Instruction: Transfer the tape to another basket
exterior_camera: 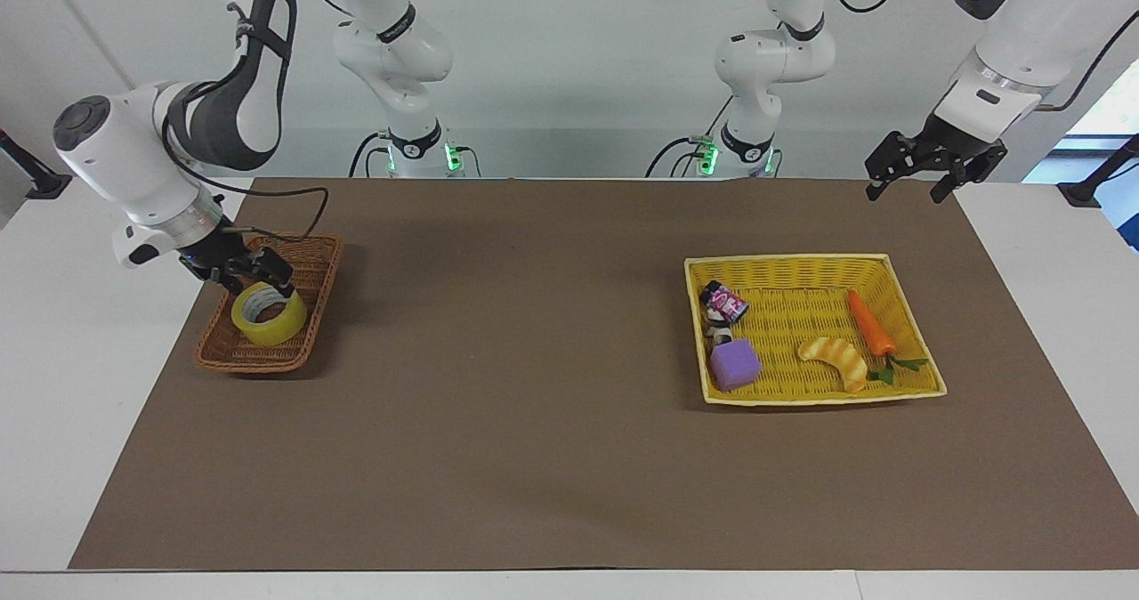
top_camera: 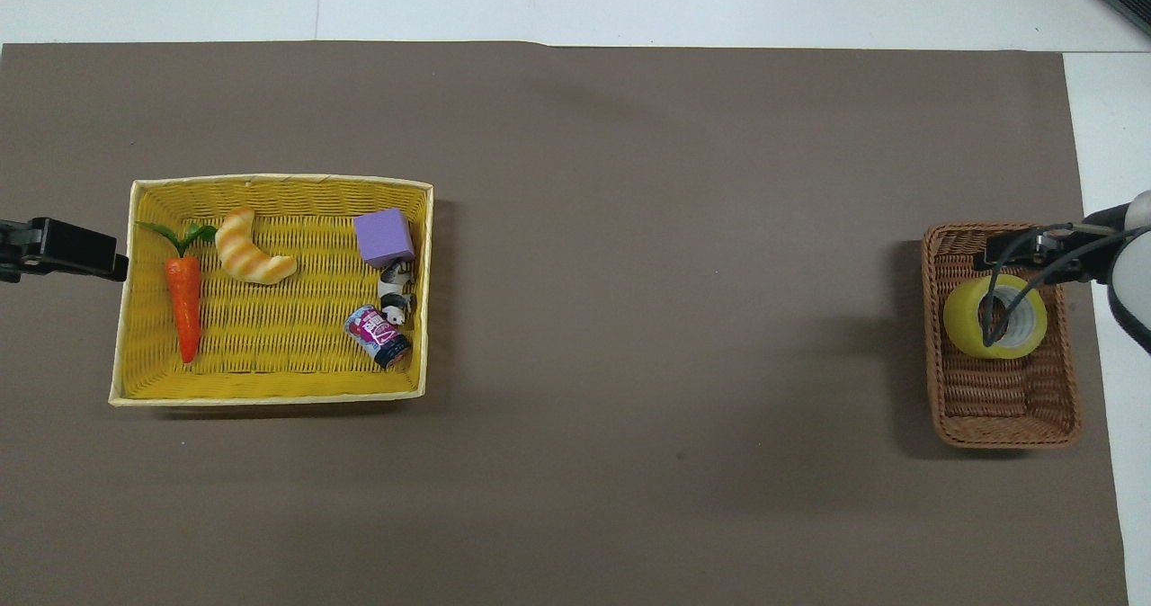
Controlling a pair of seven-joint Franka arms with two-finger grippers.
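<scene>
The white worktop [exterior_camera: 53, 377] carries a brown mat [exterior_camera: 534, 404]. On the mat, the brown wicker basket [exterior_camera: 233, 358] sits directly under the right pincer [exterior_camera: 258, 281]; the yellow basket [exterior_camera: 801, 266] lies beneath and beside the raised left pincer [exterior_camera: 916, 177].
</scene>
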